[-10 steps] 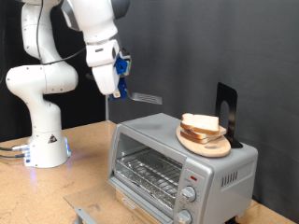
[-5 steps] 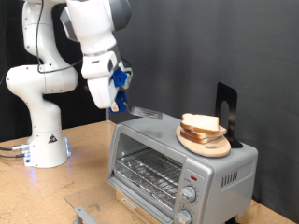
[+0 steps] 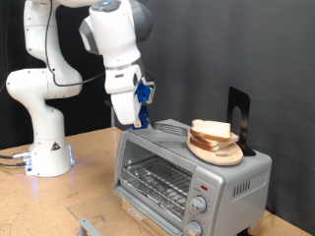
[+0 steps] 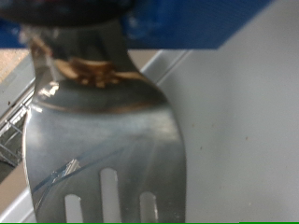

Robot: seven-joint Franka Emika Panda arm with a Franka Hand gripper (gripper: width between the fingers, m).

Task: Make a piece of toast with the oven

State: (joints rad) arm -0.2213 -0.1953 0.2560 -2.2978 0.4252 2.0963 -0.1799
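My gripper (image 3: pixel 141 120) hangs above the near-left corner of the silver oven (image 3: pixel 241 182) and is shut on the handle of a metal slotted spatula (image 3: pixel 173 126). The blade lies flat just over the oven's top and points toward the exterior view's right. Pale slices of bread (image 3: pixel 211 129) are stacked on a round wooden board (image 3: pixel 220 152) on the oven's top, a short way beyond the blade's tip. The oven's glass door is open, with the wire rack visible inside. In the wrist view the spatula blade (image 4: pixel 103 131) fills the frame above the oven's top (image 4: pixel 234 121).
A black upright stand (image 3: pixel 239 113) is on the oven behind the board. The arm's white base (image 3: pixel 44 147) sits on the wooden table (image 3: pixel 94 162) at the exterior view's left. The open oven door's grey handle is at the exterior view's bottom edge.
The gripper has moved to the exterior view's right and down with the spatula. The blade, earlier held higher above the oven, is now low over the oven's top, closer to the bread.
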